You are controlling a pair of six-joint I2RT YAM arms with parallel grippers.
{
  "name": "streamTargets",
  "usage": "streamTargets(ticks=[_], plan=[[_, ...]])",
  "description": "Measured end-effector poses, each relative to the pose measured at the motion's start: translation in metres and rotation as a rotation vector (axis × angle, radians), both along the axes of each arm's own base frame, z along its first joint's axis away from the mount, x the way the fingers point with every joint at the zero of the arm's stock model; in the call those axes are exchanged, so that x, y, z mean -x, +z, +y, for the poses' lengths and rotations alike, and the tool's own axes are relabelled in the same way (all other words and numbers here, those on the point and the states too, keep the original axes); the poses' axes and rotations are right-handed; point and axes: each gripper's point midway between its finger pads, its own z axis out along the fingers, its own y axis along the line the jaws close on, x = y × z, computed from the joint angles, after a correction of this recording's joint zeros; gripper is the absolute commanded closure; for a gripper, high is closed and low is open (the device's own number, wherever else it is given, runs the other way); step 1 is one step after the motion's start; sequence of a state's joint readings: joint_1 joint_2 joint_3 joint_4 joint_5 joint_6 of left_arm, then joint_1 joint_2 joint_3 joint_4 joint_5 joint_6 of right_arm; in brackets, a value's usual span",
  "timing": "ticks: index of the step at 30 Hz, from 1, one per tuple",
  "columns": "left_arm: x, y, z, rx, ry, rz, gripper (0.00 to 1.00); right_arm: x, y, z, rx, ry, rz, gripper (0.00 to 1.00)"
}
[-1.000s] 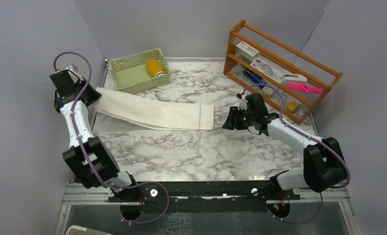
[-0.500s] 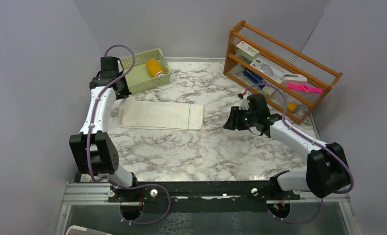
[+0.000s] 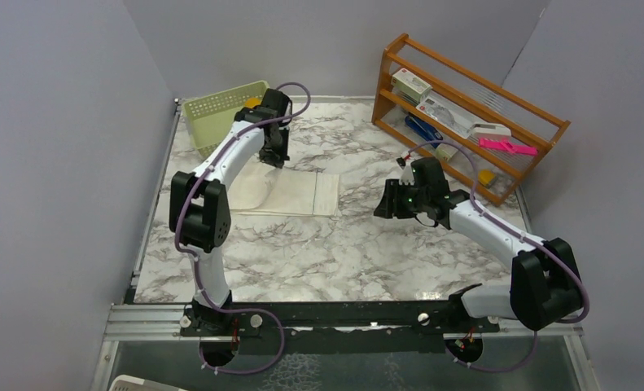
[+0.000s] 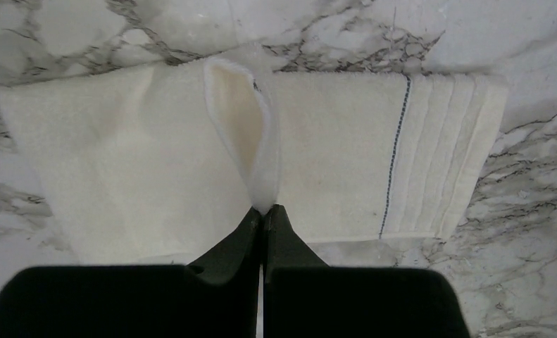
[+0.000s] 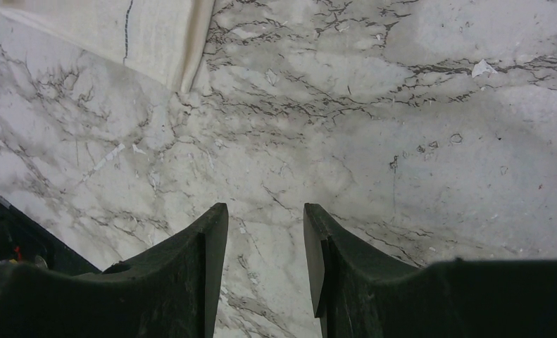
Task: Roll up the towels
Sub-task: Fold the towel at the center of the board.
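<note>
"Two towels belong to this task. Where does each one lie?" asks Mira.

"The cream towel lies folded on the marble table, at about ten o'clock from the table's centre in the top view," answers Jon. "The yellow towel sits in the green basket at eleven o'clock. Only a small part of it shows, because the left arm passes in front."

"And what does the left gripper do?"

"The left gripper is above the cream towel. Its jaws are pressed together and pinch a piece of the white hem, which rises from the cloth as a narrow loop. The rest of the towel lies flat. In the left wrist view a thin dark line crosses the towel near its three o'clock end."

"Does the right gripper touch the cloth?"

"No. The right gripper hangs over bare marble at three o'clock from the centre, apart from the towel. Its jaws stand spread, and only marble is seen between them. In the right wrist view one corner of the towel shows at eleven o'clock."

"What else stands on the table?"

"A wooden rack at one o'clock, near the back wall. Small packages and a pink item lie on its shelves."
</note>
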State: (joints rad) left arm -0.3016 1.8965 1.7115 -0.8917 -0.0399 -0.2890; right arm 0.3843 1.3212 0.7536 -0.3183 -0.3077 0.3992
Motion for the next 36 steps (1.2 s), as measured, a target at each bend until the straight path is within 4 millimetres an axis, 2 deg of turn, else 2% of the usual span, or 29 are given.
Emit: streamTargets(ticks=[3,5,12,18,26,36], plan=[[0.011,-0.018,-0.021,0.007,-0.044,0.067,1.0,0.0,0.0,-0.001,0.004,-0.005,0.001,0.55],[0.014,-0.021,-0.034,0.026,-0.069,0.086,1.0,0.001,-0.001,-0.001,0.003,-0.011,0.005,0.55],[0.019,-0.015,-0.068,0.133,-0.118,0.108,1.0,0.003,-0.006,-0.004,0.009,-0.028,0.021,0.55],[0.025,-0.022,-0.091,0.199,-0.134,0.15,1.0,0.002,-0.006,-0.005,0.013,-0.047,0.023,0.55],[0.022,-0.013,-0.111,0.271,-0.142,0.14,1.0,0.004,-0.009,-0.007,0.018,-0.066,0.039,0.55],[0.019,-0.012,-0.136,0.351,-0.129,0.122,1.0,0.009,-0.012,-0.005,0.019,-0.069,0.056,0.55]])
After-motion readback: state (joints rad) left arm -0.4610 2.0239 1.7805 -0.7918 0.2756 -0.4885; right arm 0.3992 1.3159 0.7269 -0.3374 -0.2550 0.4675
